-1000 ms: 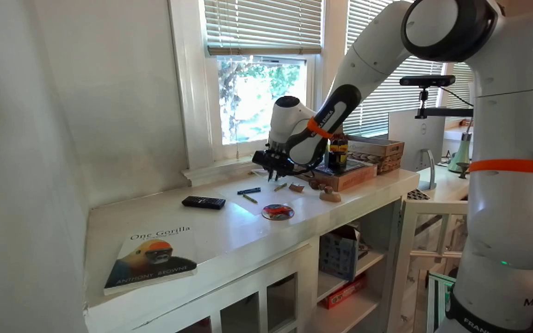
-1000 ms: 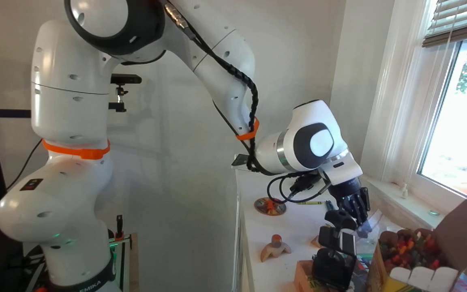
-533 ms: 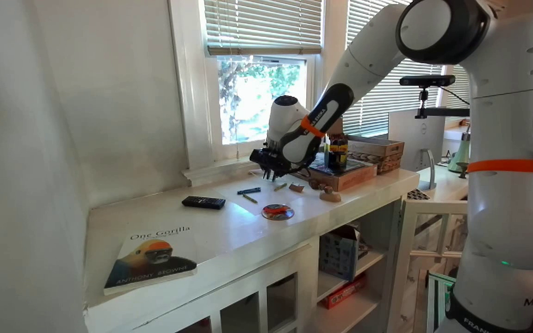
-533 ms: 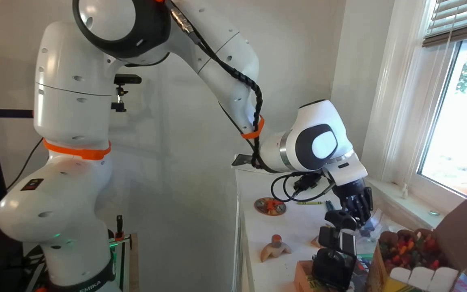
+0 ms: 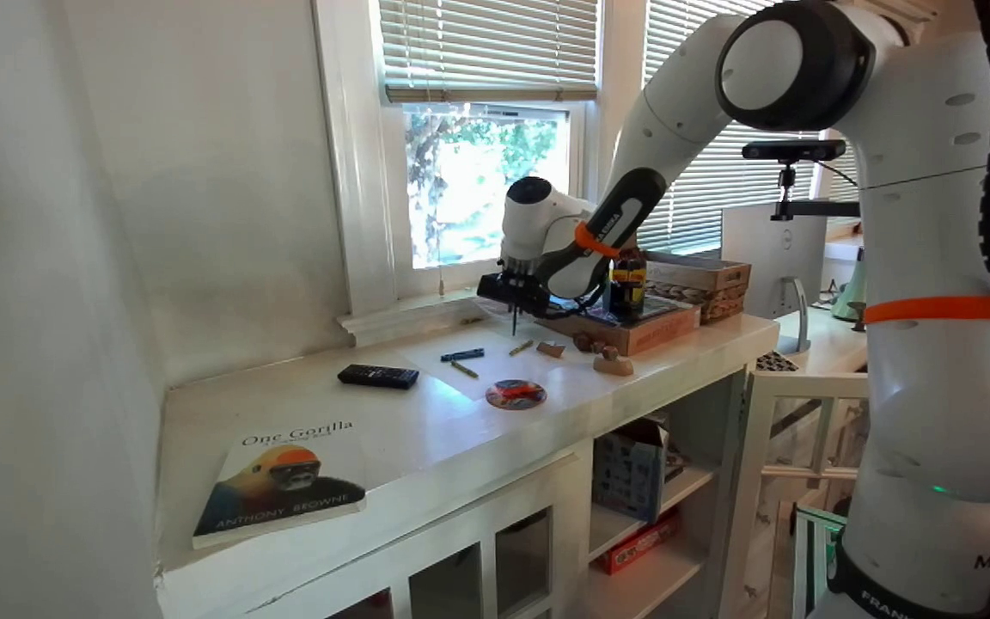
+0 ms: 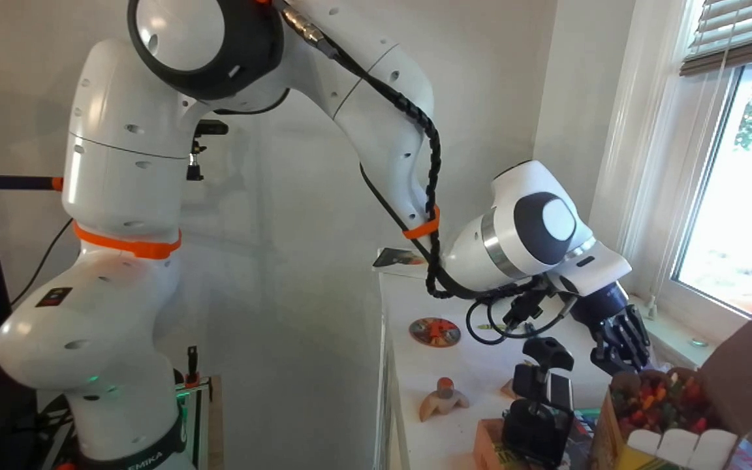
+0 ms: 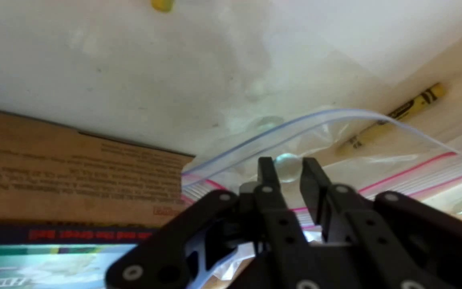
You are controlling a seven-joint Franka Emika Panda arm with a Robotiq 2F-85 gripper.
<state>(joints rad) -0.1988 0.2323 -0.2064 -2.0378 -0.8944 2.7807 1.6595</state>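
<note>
One glass gem (image 7: 288,170) sits pinched between the tips of the gripper (image 7: 287,166), near a plastic bag (image 7: 349,168).

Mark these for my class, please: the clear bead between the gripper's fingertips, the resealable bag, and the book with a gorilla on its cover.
Clear bead (image 7: 288,167): wrist view, on its rounded middle.
Resealable bag (image 7: 357,169): wrist view, on its see-through film.
Book (image 5: 284,481): in an exterior view, on the front cover.
</note>
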